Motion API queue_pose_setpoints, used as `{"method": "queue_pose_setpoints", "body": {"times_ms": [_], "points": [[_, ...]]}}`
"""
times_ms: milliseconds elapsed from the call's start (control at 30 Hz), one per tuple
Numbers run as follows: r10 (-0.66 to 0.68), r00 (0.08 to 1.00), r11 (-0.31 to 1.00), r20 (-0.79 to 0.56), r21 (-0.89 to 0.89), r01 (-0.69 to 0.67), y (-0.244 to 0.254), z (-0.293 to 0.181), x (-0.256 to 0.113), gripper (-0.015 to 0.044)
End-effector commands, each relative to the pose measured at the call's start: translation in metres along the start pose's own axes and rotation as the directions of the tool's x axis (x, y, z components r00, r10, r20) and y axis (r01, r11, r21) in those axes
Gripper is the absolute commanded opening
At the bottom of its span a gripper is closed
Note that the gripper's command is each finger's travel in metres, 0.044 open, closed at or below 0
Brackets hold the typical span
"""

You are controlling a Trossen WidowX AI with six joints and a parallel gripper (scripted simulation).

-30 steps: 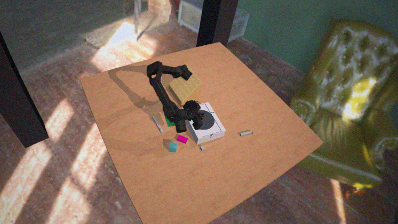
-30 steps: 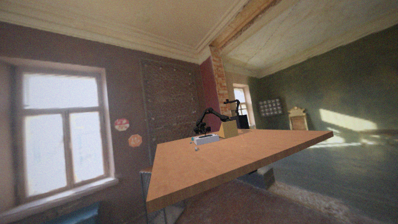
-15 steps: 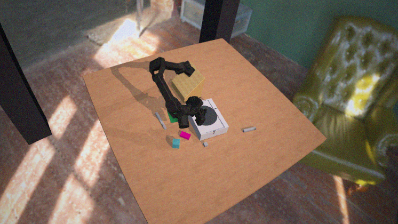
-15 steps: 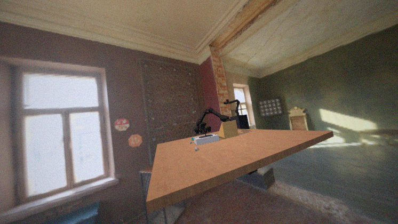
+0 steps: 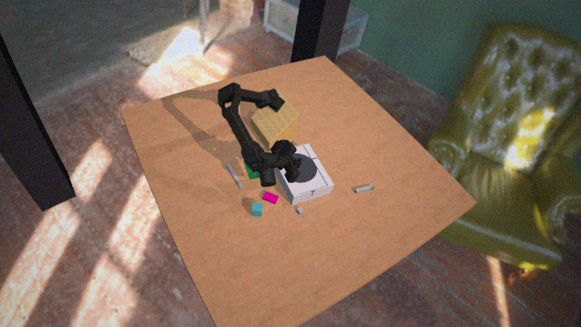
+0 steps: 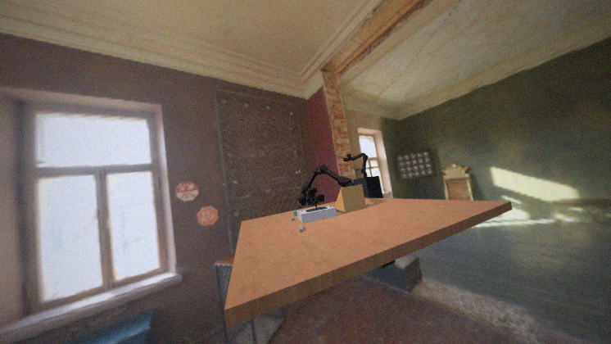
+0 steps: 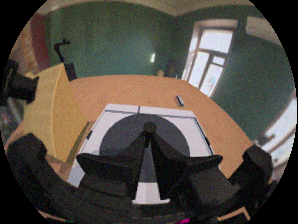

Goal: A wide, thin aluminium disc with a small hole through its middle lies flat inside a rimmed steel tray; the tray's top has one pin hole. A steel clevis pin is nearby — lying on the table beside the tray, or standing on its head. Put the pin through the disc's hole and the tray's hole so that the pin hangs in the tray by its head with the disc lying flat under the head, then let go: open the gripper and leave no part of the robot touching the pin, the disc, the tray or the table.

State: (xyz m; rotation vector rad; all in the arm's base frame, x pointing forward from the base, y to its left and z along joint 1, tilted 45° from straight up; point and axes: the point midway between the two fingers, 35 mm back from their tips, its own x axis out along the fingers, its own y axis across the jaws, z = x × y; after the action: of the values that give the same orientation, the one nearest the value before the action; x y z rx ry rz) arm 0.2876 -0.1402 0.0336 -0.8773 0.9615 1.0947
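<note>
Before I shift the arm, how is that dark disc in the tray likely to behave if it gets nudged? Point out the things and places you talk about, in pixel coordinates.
The disc [image 5: 308,170] [image 7: 120,137] looks thin and wide, so probably stiff and light for its spread. Lying flat in the tray [image 5: 323,184] [image 6: 318,215] [image 7: 201,135], it would more likely slide than tip. Its smooth, even face suggests little grip, so it may skate easily.

Yellow blk [image 5: 272,122] [image 6: 351,199] [image 7: 54,114] obstructs tray [image 5: 311,191] [image 6: 318,214] [image 7: 199,131] side | opp. side w/ gap to gray bar [image 5: 364,188]

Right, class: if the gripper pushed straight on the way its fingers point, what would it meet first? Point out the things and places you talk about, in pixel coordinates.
Probably the dark disc [image 5: 309,167] [image 7: 117,137], since the gripper [image 5: 296,164] [image 7: 148,133] is empty right over it; the remaining gap is unclear.
</note>
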Motion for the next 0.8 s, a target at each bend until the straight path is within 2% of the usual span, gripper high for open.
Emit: {"method": "queue_pose_setpoints", "body": {"times_ms": [0,767], "points": [[0.004,1.000,1.000,-0.001,-0.002,-0.004,0.0027,-0.0006,0.0008,0.0000],[0.004,1.000,1.000,-0.001,-0.002,-0.004,0.0074,-0.0005,0.0010,0.0000]]}}
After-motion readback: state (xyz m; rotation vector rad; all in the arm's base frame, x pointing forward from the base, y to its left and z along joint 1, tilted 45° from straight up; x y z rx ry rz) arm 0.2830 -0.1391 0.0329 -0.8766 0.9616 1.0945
